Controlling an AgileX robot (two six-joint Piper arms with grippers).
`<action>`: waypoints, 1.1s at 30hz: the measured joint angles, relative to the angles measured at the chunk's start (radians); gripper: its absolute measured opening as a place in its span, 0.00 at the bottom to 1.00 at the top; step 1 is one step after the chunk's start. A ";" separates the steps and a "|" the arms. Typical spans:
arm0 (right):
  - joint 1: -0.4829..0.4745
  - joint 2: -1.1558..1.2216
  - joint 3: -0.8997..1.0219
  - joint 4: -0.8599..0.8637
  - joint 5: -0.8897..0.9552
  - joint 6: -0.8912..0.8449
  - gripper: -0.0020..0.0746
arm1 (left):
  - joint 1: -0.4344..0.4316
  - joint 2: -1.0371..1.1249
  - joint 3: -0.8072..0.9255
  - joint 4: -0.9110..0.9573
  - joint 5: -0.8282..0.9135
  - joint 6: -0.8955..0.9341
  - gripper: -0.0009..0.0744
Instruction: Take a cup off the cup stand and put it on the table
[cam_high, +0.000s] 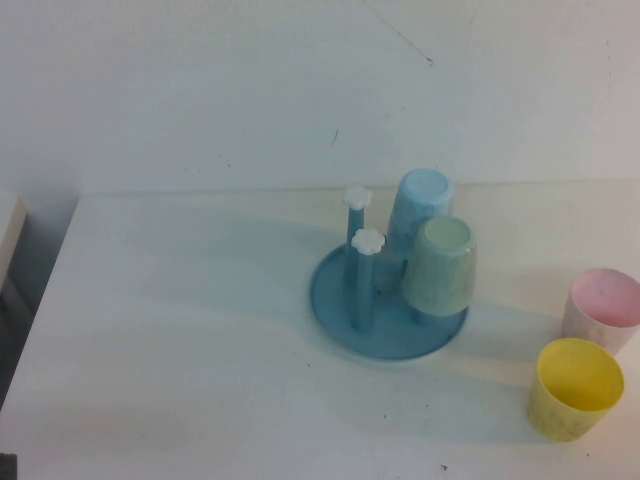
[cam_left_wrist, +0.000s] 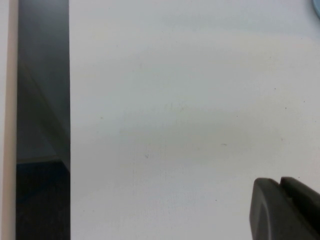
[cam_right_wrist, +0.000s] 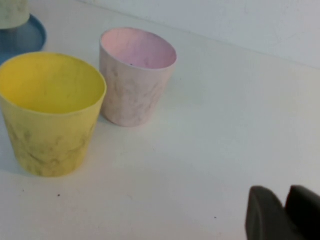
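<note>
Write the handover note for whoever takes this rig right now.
Left claw: over bare table near its edge, holding nothing.
Right claw: low over the table beside the cups, holding nothing.
Yellow cup stands upright on the table, next to the pink cup. Green cup and blue cup sit inverted on the cup stand.
Done: yellow cup placed.
Left: nothing evident.
</note>
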 joint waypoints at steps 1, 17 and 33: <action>0.000 0.000 0.000 0.000 0.000 0.000 0.15 | 0.000 0.000 0.000 0.000 0.000 0.000 0.01; 0.000 0.000 -0.002 -0.002 0.004 0.000 0.15 | -0.010 -0.047 0.040 0.030 -0.052 -0.018 0.01; 0.000 0.000 -0.002 -0.002 0.004 -0.001 0.15 | -0.018 -0.380 0.348 0.294 -0.331 -0.345 0.01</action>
